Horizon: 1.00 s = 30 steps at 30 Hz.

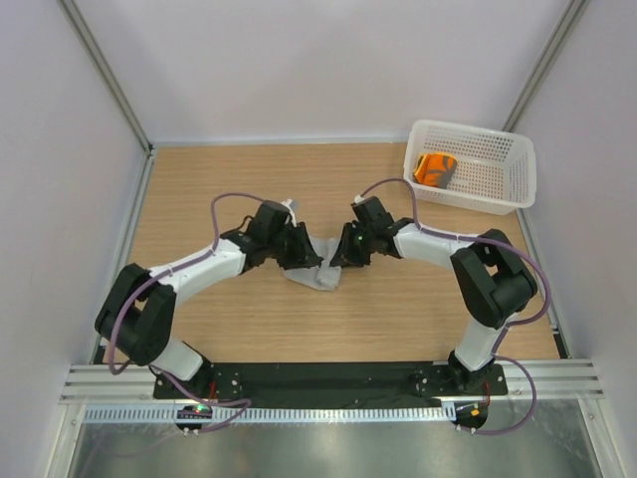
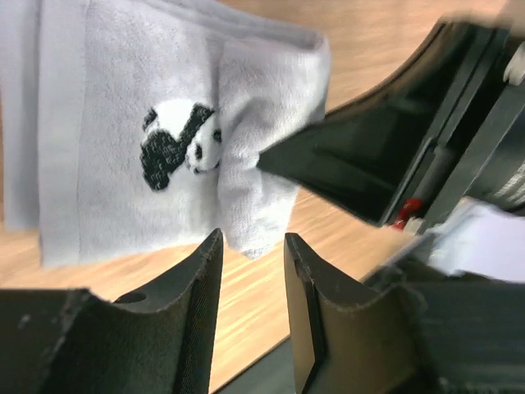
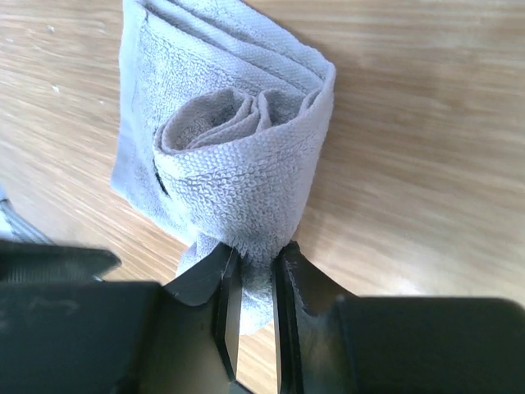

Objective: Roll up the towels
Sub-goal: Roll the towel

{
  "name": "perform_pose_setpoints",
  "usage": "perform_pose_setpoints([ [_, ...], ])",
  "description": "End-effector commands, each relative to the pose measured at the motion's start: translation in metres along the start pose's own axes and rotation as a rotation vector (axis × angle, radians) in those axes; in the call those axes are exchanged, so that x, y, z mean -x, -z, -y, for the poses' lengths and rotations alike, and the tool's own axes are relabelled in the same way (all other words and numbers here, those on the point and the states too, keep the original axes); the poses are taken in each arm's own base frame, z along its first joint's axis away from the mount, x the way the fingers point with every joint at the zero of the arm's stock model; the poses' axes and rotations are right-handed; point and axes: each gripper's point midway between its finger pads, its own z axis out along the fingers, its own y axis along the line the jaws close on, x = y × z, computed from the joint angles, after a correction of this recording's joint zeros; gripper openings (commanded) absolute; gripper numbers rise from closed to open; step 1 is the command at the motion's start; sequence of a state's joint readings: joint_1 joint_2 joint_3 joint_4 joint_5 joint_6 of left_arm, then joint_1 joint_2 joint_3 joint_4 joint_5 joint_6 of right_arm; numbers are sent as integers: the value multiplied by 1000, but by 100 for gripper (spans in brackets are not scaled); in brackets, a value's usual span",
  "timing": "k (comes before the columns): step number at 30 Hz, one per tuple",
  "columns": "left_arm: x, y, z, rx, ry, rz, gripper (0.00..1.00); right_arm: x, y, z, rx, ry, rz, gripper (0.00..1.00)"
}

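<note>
right gripper (image 3: 253,261) pinches an edge of the loosely rolled grey towel (image 3: 246,172) — left gripper (image 2: 253,246), jaws slightly apart, holds nothing, just beside it.

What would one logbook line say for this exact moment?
grey towel: partly rolled, mid-table | right gripper: pinching its edge | left gripper: open, empty, beside it | orange towel: in basket

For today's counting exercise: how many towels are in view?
2. The grey towel lies partly rolled on the table; the orange towel sits in the white basket. Another could hide beneath.
</note>
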State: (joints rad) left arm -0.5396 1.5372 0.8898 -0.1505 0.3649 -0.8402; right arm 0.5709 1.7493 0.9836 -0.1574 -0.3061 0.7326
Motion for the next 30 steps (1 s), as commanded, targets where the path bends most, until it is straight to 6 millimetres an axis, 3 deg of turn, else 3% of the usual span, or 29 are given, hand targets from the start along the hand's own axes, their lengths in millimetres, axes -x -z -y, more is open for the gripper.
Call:
perform_pose_setpoints([
  [1, -20, 18, -22, 301, -252, 39, 37, -2, 16, 1, -117, 39, -42, 1],
  [5, -30, 19, 11, 385, -465, 190, 41, -2, 22, -5, -164, 40, -59, 1],
  [7, -34, 14, 20, 370, -487, 218, 45, -1, 26, -9, -175, 30, -65, 1],
  [15, -42, -11, 20, 451, -548, 271, 48, -10, 23, -12, -190, 37, -100, 1],
  [26, -57, -19, 50, 397, -665, 298, 55, -13, 19, -11, -197, 33, -112, 1],
  [30, -60, -27, 45, 394, -665, 297, 68, -14, 20, -14, -187, 30, -116, 1],
])
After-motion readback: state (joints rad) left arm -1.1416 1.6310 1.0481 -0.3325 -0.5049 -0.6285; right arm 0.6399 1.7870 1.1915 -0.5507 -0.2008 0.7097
